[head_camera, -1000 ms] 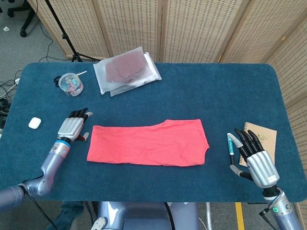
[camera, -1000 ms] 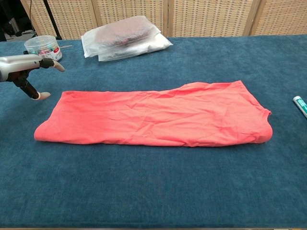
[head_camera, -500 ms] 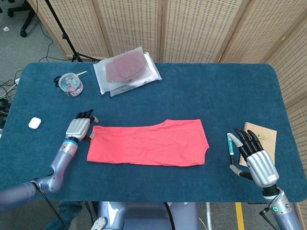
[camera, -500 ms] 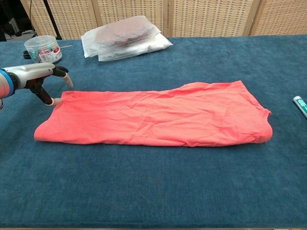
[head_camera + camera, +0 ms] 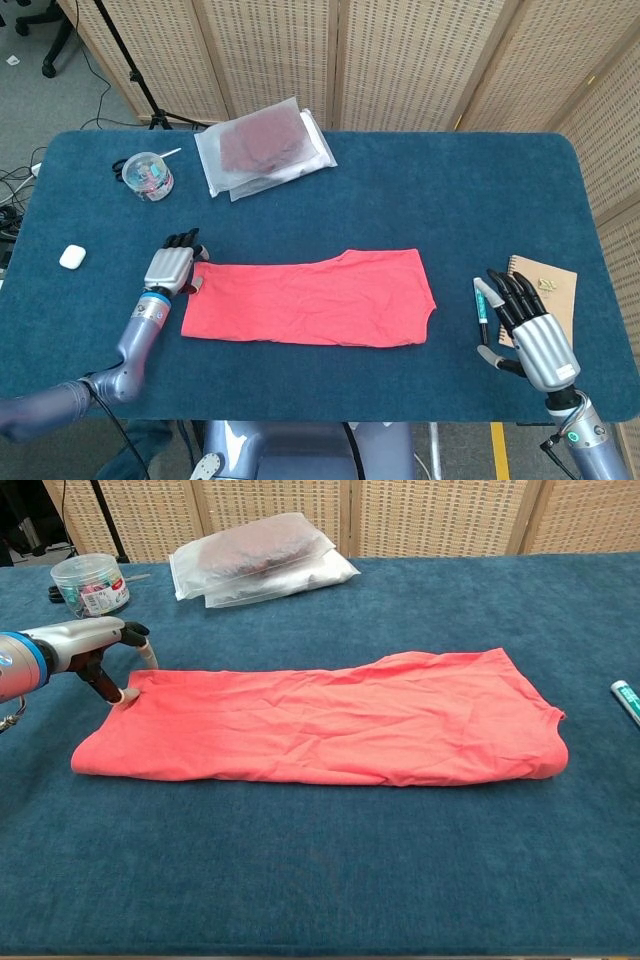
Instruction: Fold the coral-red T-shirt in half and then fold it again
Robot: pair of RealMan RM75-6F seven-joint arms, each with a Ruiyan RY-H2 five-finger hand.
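Your left hand (image 5: 95,650) has just reached the T-shirt (image 5: 330,718), open fingertips touching its far-left corner without gripping, so pinch it for the second fold.

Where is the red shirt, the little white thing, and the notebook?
coral-red T-shirt (image 5: 330,720), chest view, middle of the cloth.
small white case (image 5: 71,257), head view, its top.
notebook (image 5: 556,290), head view, bare brown cover.

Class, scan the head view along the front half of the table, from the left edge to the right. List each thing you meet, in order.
White earbud case → left hand → coral-red T-shirt → teal pen → right hand → brown notebook.
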